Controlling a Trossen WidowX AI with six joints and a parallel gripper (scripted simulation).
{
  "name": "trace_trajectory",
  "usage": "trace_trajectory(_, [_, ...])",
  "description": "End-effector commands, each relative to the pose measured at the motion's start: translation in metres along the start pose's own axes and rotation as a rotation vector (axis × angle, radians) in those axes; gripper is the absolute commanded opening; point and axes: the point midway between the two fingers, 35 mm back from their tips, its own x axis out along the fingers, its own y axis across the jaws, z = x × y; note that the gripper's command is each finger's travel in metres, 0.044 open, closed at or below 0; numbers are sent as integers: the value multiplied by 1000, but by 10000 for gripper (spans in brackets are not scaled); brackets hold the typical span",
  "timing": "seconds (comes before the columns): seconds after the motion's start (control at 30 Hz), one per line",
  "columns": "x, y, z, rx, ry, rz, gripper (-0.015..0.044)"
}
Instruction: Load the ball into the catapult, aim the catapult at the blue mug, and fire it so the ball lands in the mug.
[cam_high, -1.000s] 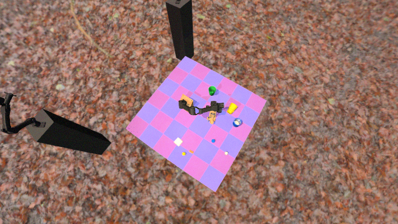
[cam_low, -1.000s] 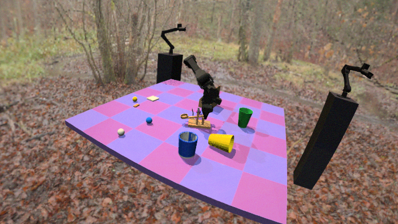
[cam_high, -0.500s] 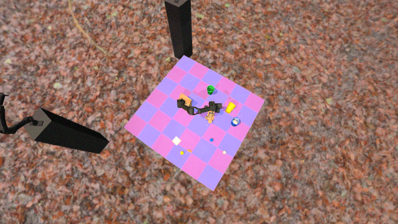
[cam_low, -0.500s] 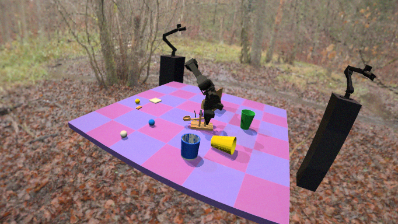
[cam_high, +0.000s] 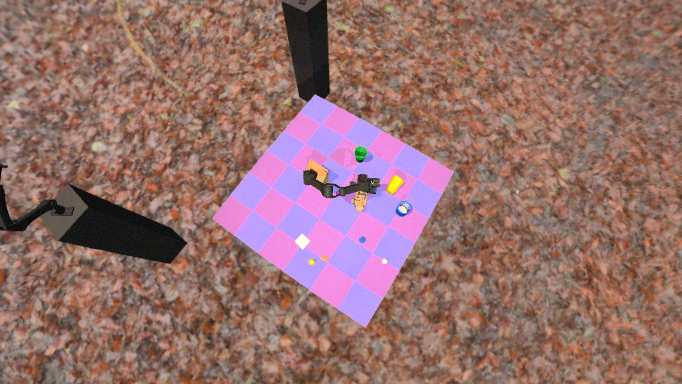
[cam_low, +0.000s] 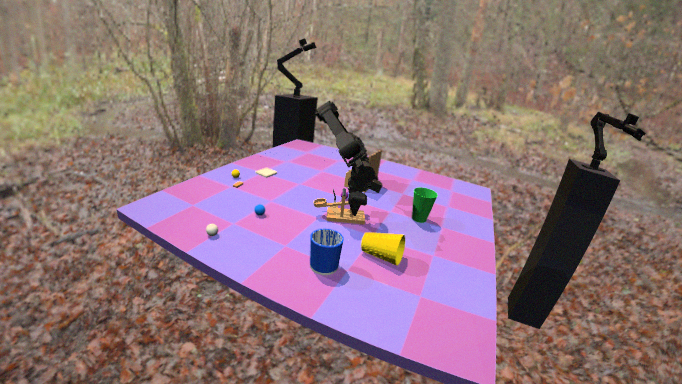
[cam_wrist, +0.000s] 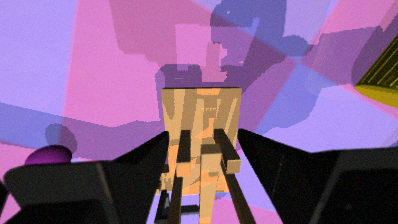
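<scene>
The small wooden catapult (cam_high: 359, 201) (cam_low: 345, 217) (cam_wrist: 175, 102) stands on the checkered table, its launching arm and cup pointing left in the exterior view. My gripper (cam_low: 354, 212) (cam_wrist: 204, 134) is lowered over the base's end, with its partly open fingers one at each side of the base; firm contact is not visible. The blue mug (cam_high: 403, 209) (cam_low: 326, 256) stands upright in front of the catapult in the exterior view. A purple ball (cam_wrist: 49, 155) lies left of the catapult in the wrist view. Other balls are blue (cam_high: 362, 240) (cam_low: 260, 209), white (cam_high: 384, 261) (cam_low: 212, 230) and yellow (cam_high: 311, 262) (cam_low: 235, 173).
A yellow cup (cam_high: 395, 184) (cam_low: 382, 248) (cam_wrist: 382, 91) lies on its side near the blue mug. A green cup (cam_high: 360, 154) (cam_low: 424, 205) stands farther off. A wooden board (cam_high: 318, 170) is beside the arm's base. A pale square (cam_high: 302, 241) (cam_low: 266, 172) and small orange block (cam_high: 324, 258) (cam_low: 238, 184) lie near the yellow ball.
</scene>
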Motion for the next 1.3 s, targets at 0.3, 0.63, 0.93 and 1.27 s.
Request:
trace_trajectory(0.3, [-1, 0, 0, 1, 0, -1, 92])
trace_trajectory(0.63, [-51, 0, 1, 3, -2, 0, 0])
trace_trajectory(0.93, [-50, -1, 0, 285, 0, -1, 0])
trace_trajectory(1.27, [-49, -8, -1, 628, 2, -3, 0])
